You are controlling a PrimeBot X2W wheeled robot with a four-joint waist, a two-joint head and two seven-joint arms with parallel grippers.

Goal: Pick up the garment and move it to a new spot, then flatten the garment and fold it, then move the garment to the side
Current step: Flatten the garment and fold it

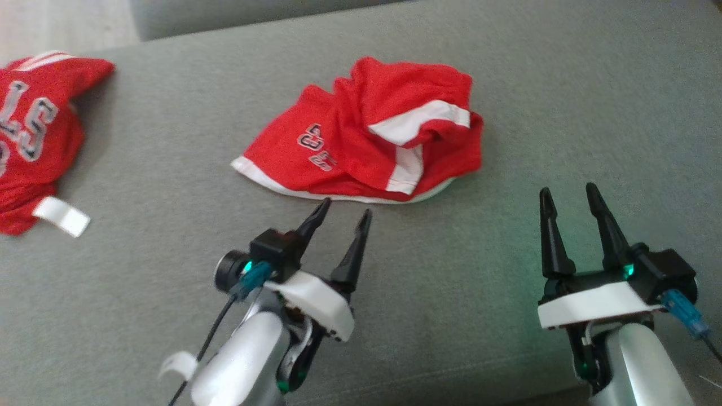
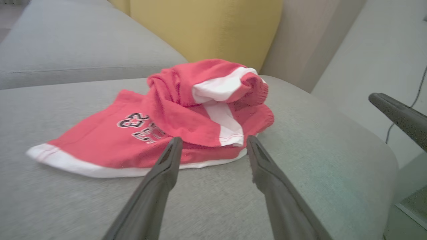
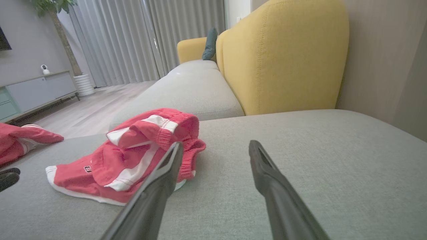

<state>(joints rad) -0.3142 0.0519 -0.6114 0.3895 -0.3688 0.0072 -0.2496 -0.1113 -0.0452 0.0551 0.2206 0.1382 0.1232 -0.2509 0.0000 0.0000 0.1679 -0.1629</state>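
The garment [image 1: 361, 135] is a pair of red shorts with white stripes, a white hem and a number print. It lies crumpled in the middle of the grey sofa cushion [image 1: 507, 113], its upper part folded over itself. My left gripper [image 1: 345, 207] stands open just in front of the hem, its tips almost touching it; the left wrist view shows the left gripper [image 2: 214, 138] with the garment [image 2: 186, 113] right ahead. My right gripper [image 1: 567, 189] is open and empty, off to the right of the garment [image 3: 133, 153]; in its own wrist view the right gripper [image 3: 216, 143] points over bare cushion.
A second red garment, a jersey [image 1: 34, 135] with a white tag, lies at the cushion's far left. The yellow backrest [image 3: 283, 56] rises behind the seat. The cushion's right edge [image 2: 383, 153] drops off well away from the shorts. Bare grey fabric lies around both grippers.
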